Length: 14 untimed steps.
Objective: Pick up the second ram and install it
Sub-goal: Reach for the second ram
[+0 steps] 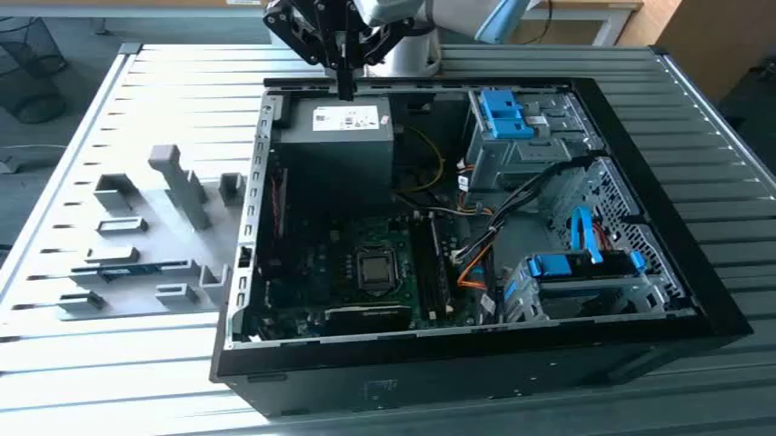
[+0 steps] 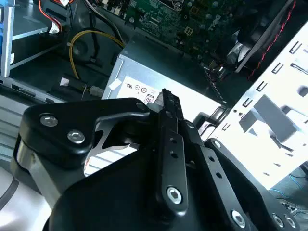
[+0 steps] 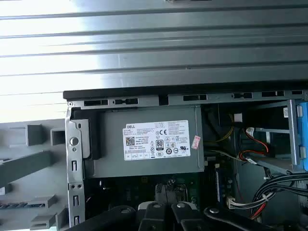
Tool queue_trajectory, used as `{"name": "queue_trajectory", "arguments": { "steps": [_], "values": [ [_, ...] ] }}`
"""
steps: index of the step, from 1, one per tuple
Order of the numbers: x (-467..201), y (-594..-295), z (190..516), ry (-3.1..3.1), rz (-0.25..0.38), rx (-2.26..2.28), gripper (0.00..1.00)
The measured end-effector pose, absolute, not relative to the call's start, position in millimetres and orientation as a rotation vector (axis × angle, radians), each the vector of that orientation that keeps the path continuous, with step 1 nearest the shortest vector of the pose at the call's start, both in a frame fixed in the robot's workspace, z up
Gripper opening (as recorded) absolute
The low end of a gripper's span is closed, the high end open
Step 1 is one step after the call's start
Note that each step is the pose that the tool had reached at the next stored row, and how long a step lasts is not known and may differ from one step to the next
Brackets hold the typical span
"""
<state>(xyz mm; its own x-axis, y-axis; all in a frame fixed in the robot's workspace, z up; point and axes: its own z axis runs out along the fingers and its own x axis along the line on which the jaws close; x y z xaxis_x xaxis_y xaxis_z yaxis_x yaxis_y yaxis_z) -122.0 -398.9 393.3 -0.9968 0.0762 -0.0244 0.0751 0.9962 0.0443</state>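
A: Arm pose?
B: Arm [image 1: 455, 14] sits above the jaws, wrist bent, gripper [image 1: 345, 86] pointing straight down.
A: Jaws?
B: Pressed together, fingertips meeting in one narrow tip. Black linkages [image 2: 86, 125] splay to both sides behind the jaws, seen in both wrist views.

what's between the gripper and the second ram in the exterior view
In the exterior view, the computer case's side wall and upright grey blocks separate the gripper from the second ram.

Tool [image 1: 345, 84]: blk linkage w/ silver screws; arm [image 1: 419, 16] lt grey, blue joint cap.
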Motion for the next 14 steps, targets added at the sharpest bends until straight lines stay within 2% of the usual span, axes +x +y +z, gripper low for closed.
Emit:
{"name": "queue_trajectory", "arguments": {
  "steps": [14],
  "values": [
    [-125.2,-398.9,393.3,3.112,0.068,0.118,0.1]
  ]
}}
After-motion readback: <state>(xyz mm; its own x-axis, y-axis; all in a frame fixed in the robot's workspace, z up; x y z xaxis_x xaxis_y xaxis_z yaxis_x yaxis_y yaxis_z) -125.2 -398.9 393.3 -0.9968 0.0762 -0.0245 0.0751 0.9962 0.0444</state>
